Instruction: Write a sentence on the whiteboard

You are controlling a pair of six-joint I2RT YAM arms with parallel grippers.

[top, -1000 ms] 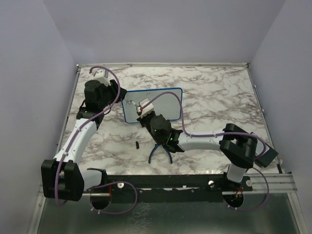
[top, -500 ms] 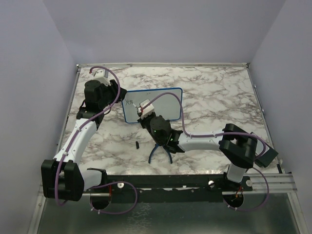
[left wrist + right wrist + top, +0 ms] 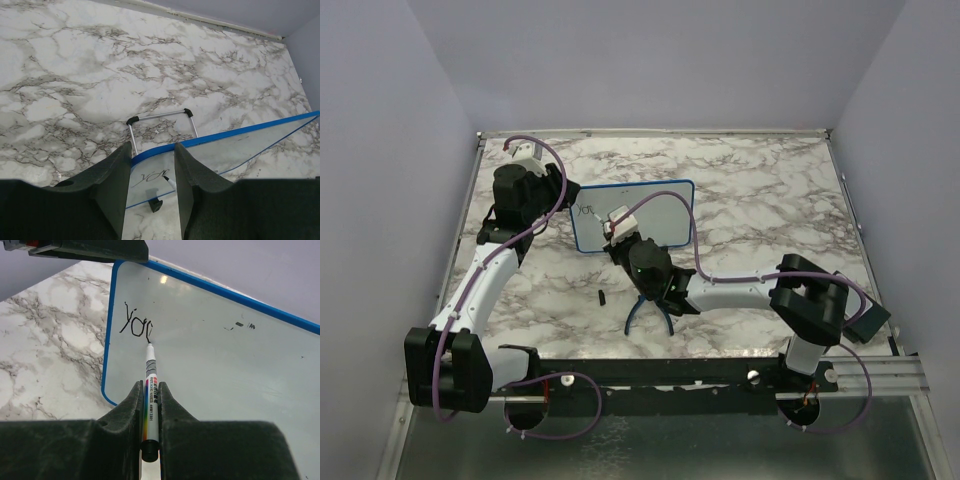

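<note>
The whiteboard (image 3: 665, 212) with its blue frame stands tilted a little left of the middle in the top view, on the marble worktop (image 3: 770, 190). A thin metal stand (image 3: 160, 116) shows behind it in the left wrist view. The sentence (image 3: 136, 324) is only begun: near the upper left corner of the board there are black letters that read about "yoc". The tip of the marker (image 3: 150, 365) touches the board just under the last letter. The right gripper (image 3: 150, 390) is closed tightly on this marker. The left gripper (image 3: 152, 152) has its fingers partly apart at the upper left corner of the board; I cannot tell if they touch it. Below the board in the top view lie pliers (image 3: 650, 315) with blue handles and a small black piece (image 3: 602, 297).
</note>
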